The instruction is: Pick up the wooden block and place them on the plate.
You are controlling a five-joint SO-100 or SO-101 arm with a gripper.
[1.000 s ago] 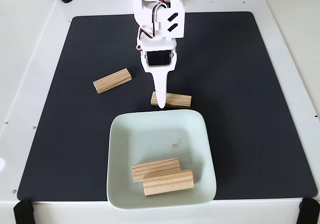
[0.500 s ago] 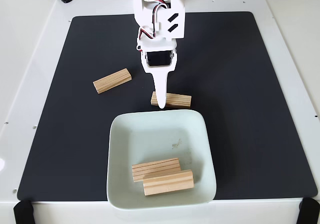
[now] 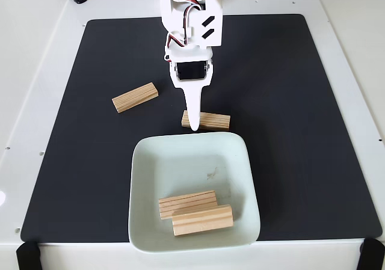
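Observation:
Several wooden blocks show in the fixed view. Two lie side by side in the near half of the plate (image 3: 150,162), one grooved (image 3: 187,203) and one plain (image 3: 203,219). A third block (image 3: 212,121) lies on the black mat just behind the plate's far rim. The fourth (image 3: 135,97) lies angled farther left. My white gripper (image 3: 194,125) points down onto the left end of the third block. One finger (image 3: 192,104) covers that end. The other jaw is hidden behind it, so the grip cannot be made out.
A black mat (image 3: 289,101) covers most of the white table (image 3: 361,53). The arm's body (image 3: 191,17) rises at the mat's far middle. Black clamps sit at the table's near corners (image 3: 27,255), and cable ends at the far edge.

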